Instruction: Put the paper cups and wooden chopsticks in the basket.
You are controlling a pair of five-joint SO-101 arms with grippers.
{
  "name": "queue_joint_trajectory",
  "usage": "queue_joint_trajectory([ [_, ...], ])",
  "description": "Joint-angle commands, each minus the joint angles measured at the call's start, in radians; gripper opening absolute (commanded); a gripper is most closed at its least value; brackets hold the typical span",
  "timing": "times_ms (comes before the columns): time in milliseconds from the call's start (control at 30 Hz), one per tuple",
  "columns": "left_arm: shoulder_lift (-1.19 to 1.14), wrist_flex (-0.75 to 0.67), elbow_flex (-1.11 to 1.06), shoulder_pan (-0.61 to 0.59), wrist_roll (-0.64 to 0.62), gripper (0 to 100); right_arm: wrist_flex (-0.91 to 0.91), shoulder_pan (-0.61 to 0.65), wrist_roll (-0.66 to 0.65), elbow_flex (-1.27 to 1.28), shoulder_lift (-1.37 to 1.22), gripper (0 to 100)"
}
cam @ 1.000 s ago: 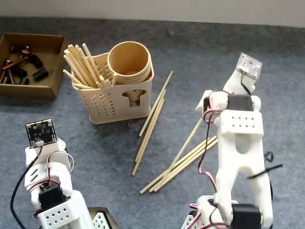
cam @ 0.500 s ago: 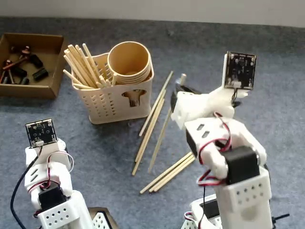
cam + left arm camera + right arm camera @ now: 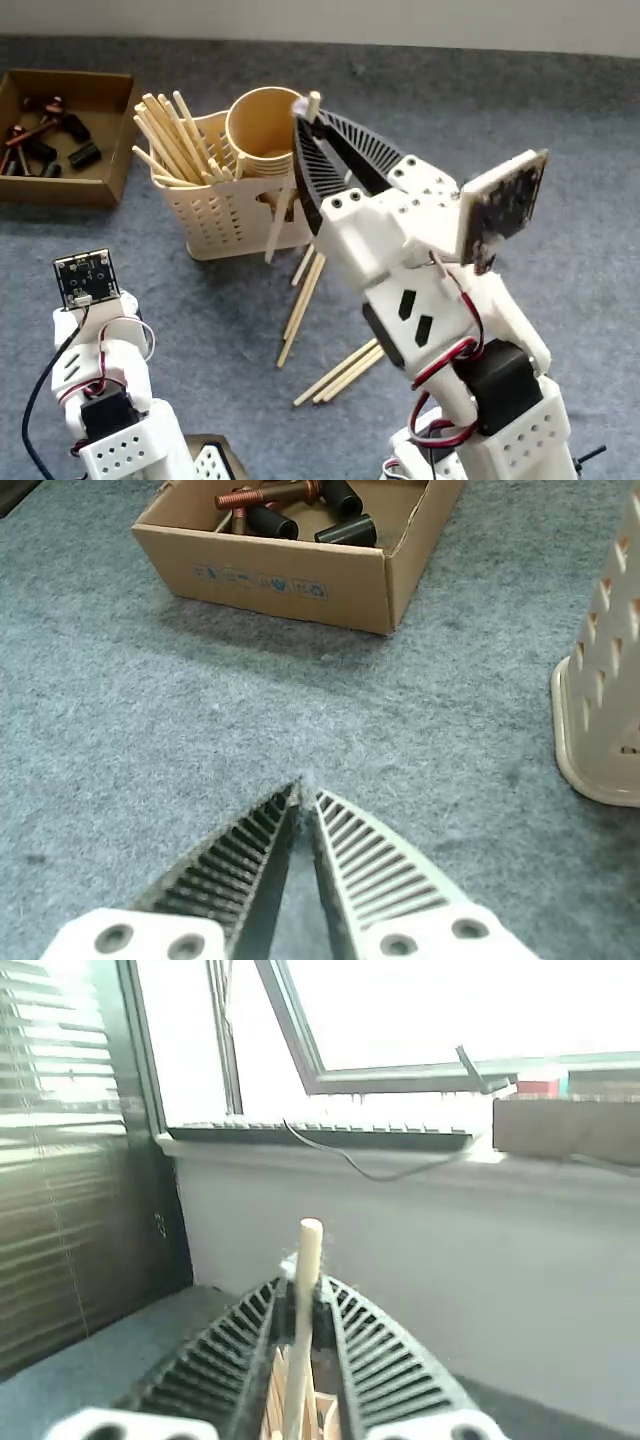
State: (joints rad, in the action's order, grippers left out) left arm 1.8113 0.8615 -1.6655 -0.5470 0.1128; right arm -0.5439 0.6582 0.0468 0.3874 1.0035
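In the high view, my right gripper (image 3: 306,125) is clamped on one pale wooden chopstick (image 3: 280,215). The stick hangs steeply tilted, its top end poking out above the black ribbed fingers. Its lower end crosses the front wall of the cream perforated plastic basket (image 3: 225,225). A stack of tan paper cups (image 3: 268,120) sits in the basket's right side, just beside the gripper. A bundle of wooden chopsticks (image 3: 170,130) leans in its left side. More loose chopsticks (image 3: 303,295) lie on the grey felt table (image 3: 200,320) in front of the basket, with another few (image 3: 345,368) closer to the arm's base. A brown cardboard box (image 3: 100,185) of dark parts stands to the basket's left.

In the left wrist view, my left gripper (image 3: 302,792) has its jaws pressed together on nothing, low over the felt. The cardboard box (image 3: 290,575) is ahead and a basket corner (image 3: 600,710) is at the side.

In the right wrist view, the right gripper (image 3: 303,1285) pinches the chopstick (image 3: 309,1250), whose round, light tip stands up between the ribbed fingers. A window (image 3: 400,1020) is behind.
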Motion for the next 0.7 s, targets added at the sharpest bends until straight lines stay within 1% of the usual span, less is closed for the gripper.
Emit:
queue_joint_trajectory([
  [0, 0.012, -0.020, 0.005, 0.019, 0.006, 1, 0.151, 0.042, -0.052, -0.016, 0.007, 0.5],
  [100, 0.012, -0.020, 0.005, 0.019, 0.006, 1, 0.246, 0.071, -0.086, -0.016, -0.015, 0.5],
  [233, 0.012, -0.020, 0.005, 0.019, 0.006, 1, 0.371, 0.074, -0.117, -0.022, -0.104, 0.5],
  [500, 0.012, -0.020, 0.005, 0.019, 0.006, 1, 0.587, 0.074, -0.117, -0.024, -0.286, 0.5],
  [667, 0.012, -0.020, 0.005, 0.019, 0.006, 1, 0.661, 0.074, -0.117, -0.024, -0.351, 0.5],
])
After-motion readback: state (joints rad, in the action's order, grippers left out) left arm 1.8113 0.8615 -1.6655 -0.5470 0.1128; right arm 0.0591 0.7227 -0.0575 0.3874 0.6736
